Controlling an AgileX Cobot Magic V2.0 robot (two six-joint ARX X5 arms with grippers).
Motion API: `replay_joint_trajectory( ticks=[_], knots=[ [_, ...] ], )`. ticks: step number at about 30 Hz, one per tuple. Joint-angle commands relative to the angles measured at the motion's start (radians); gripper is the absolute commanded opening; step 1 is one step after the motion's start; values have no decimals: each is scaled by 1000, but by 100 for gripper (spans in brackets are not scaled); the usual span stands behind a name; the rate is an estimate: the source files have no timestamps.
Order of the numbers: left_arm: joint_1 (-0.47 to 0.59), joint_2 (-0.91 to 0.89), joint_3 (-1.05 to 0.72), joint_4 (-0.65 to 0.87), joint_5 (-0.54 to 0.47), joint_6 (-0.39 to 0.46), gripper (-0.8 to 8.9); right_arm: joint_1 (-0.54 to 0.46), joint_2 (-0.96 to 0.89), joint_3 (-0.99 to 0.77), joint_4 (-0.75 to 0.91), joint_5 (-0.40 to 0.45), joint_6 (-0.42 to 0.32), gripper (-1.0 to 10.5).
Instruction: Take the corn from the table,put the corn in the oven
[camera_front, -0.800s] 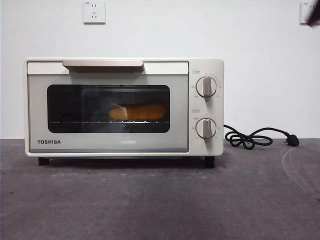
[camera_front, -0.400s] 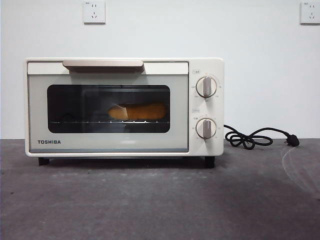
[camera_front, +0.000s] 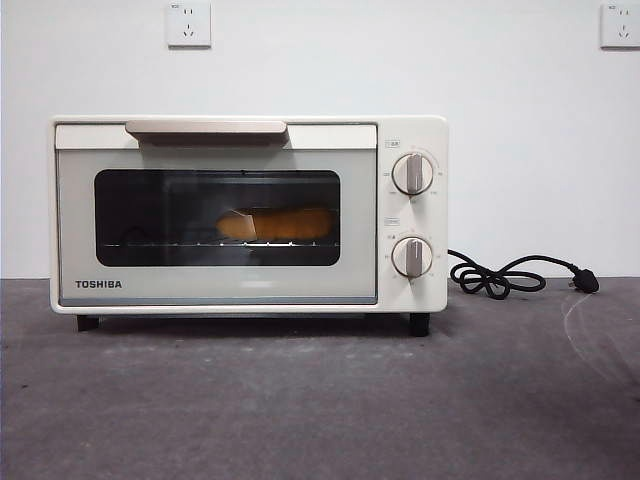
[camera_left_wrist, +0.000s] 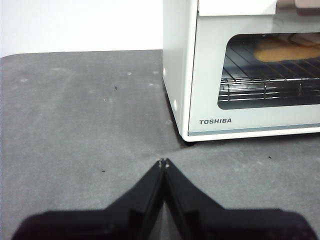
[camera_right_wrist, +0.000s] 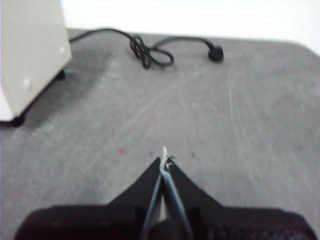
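The corn (camera_front: 277, 223) is lying on the rack inside the closed oven (camera_front: 250, 213), centre frame. Likely light, stiff, glossy-slippery; best gripped mid-cob. Both grippers' fingers are resting together, empty, over the worktop (camera_front: 320, 400).

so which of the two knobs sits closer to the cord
The lower knob: it sits level with the coiled cord on the table beside the oven. The upper knob is higher, near the oven's top.
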Motion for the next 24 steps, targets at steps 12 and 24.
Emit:
replay_joint_trajectory(
  ticks=[12,24],
  knots=[
    [-3,4,-7,10,-3,10,-3,-2,-63,-10,1,45,50,1],
    [-3,4,-7,10,-3,10,-3,-1,-61,-9,5,52,52,1]
  ],
)
